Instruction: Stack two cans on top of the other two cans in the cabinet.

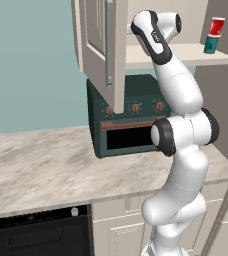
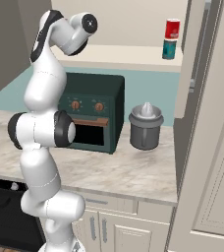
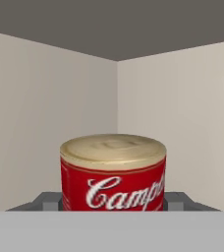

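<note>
- Red can point(image 3: 113, 172) sits upright in the hand view, dead centre and close, cream top facing up, long axis vertical. Grey finger tips show just beside its left and right flanks — the gripper point(image 3: 113, 202) straddles it.
- Whether the pads press the can's sides I cannot tell; the lower part of the can and the tips are cut off at the bottom of that view. So: gripper around the can, contact not confirmed.
- Behind the can, the cabinet point(image 3: 45, 108) inside corner — pale back wall, side wall, dark ceiling above. The hand looks level into the cabinet, not down.
- One stack already stands: a second red can point(image 1: 216, 26) on top of the teal can point(image 1: 211, 45), at the right end of the cabinet shelf point(image 1: 196, 54), near its front edge. Same pair in the right base view, red point(image 2: 171, 28) over teal point(image 2: 169, 49).
- The arm's wrist reaches in at the shelf's left part, well apart from that stack. The fourth can is not made out in these views.
- Judgement: one stack done, one to go. The coming move turns on where the remaining base can lies from the hand — unknown here — and on keeping the held can's axis vertical while lifting.
- Cabinet door point(image 1: 98, 45) hangs open left of the arm; dark green oven point(image 1: 131, 117) on the worktop below the shelf.
</note>
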Available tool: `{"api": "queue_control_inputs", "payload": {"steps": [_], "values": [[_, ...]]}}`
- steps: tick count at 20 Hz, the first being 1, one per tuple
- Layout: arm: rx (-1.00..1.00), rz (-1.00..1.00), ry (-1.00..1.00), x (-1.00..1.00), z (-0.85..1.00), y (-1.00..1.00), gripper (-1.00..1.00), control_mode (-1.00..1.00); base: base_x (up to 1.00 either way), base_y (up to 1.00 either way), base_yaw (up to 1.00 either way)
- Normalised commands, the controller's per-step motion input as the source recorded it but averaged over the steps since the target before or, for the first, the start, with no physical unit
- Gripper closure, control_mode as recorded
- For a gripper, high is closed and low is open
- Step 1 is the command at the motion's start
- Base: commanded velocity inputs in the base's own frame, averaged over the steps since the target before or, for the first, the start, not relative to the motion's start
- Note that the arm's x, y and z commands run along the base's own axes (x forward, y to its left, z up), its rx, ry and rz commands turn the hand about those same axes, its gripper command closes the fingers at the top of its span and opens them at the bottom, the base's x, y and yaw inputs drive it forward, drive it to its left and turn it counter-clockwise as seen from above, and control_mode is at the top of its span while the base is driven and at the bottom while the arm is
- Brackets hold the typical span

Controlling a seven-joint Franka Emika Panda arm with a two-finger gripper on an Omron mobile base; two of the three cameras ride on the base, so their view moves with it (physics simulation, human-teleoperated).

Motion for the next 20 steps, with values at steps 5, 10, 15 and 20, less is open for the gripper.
{"api": "queue_control_inputs", "payload": {"steps": [5, 10, 15, 20], "values": [[0.0, 0.0, 0.0, 0.0, 0.01, 0.0, 1.0, -1.0, 0.0, 0.0, 0.0], [0.0, 0.0, 0.0, 0.0, 0.02, 0.0, 1.0, -1.0, 0.0, 0.0, 0.0], [0.0, 0.0, 0.0, 0.0, 0.0, 0.0, 1.0, -1.0, 0.0, 0.0, 0.0], [0.0, 0.0, 0.0, 0.0, 0.0, 0.01, 1.0, -1.0, 0.0, 0.0, 0.0]]}}
